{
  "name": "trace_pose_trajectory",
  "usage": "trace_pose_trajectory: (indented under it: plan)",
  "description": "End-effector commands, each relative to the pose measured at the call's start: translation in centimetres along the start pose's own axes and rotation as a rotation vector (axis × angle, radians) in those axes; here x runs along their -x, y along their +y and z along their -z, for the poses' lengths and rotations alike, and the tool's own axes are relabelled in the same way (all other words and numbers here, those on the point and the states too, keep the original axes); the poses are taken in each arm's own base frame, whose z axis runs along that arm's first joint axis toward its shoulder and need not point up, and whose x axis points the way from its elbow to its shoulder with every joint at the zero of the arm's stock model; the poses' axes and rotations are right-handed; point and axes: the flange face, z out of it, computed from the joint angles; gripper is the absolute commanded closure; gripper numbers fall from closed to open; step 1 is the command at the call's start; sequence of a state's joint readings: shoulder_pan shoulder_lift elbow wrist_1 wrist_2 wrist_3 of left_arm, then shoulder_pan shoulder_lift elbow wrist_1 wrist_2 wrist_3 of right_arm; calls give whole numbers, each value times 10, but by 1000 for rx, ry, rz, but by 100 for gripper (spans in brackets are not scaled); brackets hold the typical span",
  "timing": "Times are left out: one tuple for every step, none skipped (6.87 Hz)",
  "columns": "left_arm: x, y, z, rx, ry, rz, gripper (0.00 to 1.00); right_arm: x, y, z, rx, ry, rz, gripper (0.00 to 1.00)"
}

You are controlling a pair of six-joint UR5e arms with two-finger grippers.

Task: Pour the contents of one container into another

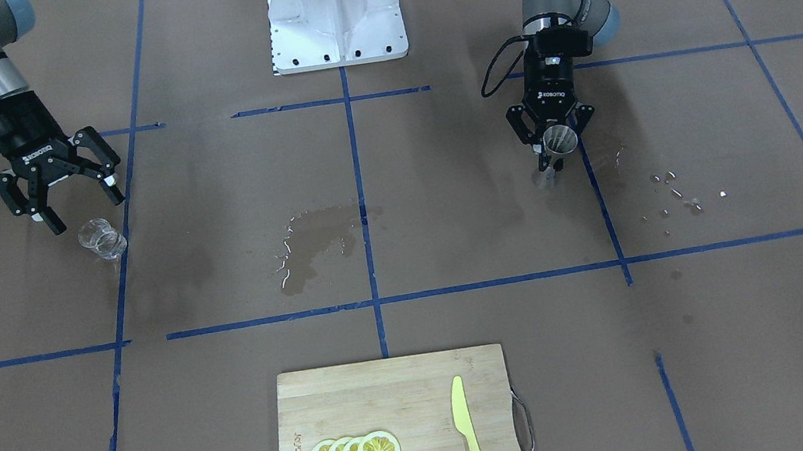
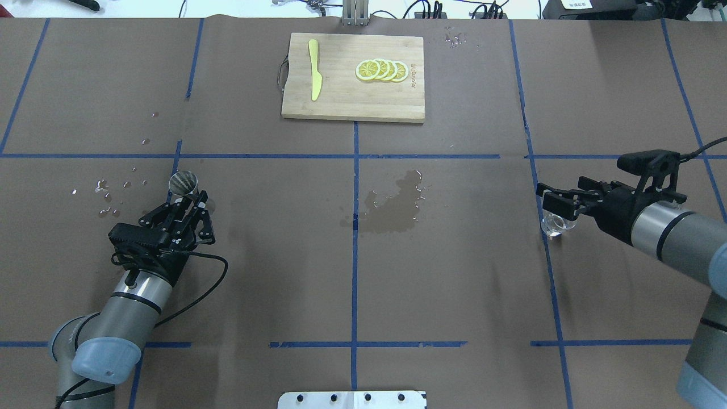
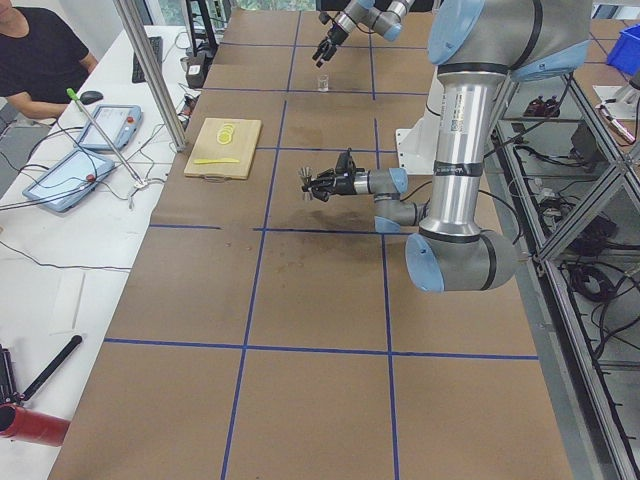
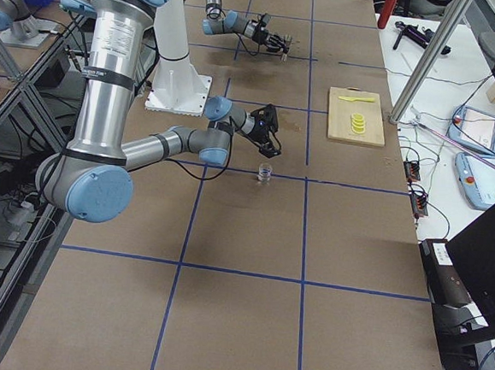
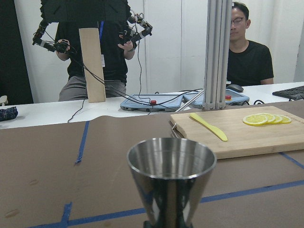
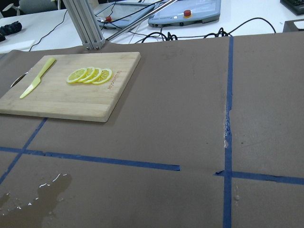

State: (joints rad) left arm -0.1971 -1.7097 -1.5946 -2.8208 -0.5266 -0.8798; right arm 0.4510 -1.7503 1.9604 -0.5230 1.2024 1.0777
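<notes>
The steel jigger (image 1: 559, 141) hangs upright a little above the table with my left gripper (image 1: 555, 152) shut on its lower cone. Its open top cone (image 5: 171, 161) fills the bottom centre of the left wrist view, and overhead the jigger (image 2: 183, 183) pokes out past the left gripper (image 2: 195, 201). The clear glass tumbler (image 1: 102, 239) stands on the table on the other side. Just above and behind it my right gripper (image 1: 83, 209) is open, not touching it. Overhead, the tumbler (image 2: 554, 224) sits under the right gripper (image 2: 546, 199). The right wrist view shows neither glass nor fingers.
A wooden cutting board (image 2: 341, 105) with lemon slices (image 2: 381, 70) and a yellow knife (image 2: 314, 76) lies at the far middle. A water puddle (image 2: 392, 204) marks the table centre, and droplets (image 2: 111, 193) lie near the left arm. The white robot base (image 1: 335, 13) stands between the arms.
</notes>
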Motion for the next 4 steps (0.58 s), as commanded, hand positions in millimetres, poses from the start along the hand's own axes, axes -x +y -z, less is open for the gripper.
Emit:
trace_pose_trajectory:
  plan:
    - [-1, -2, 0, -4, 1, 6, 100, 25, 65, 15, -178, 81, -4, 0]
    - [0, -2, -1, -5, -1, 5, 100, 16, 84, 22, -242, 120, -5, 2]
    - [1, -2, -1, -7, -3, 5, 100, -2, 107, 13, -306, 179, 48, 1]
    - [0, -3, -1, -7, -3, 8, 100, -14, 118, 7, -311, 190, 2, 1]
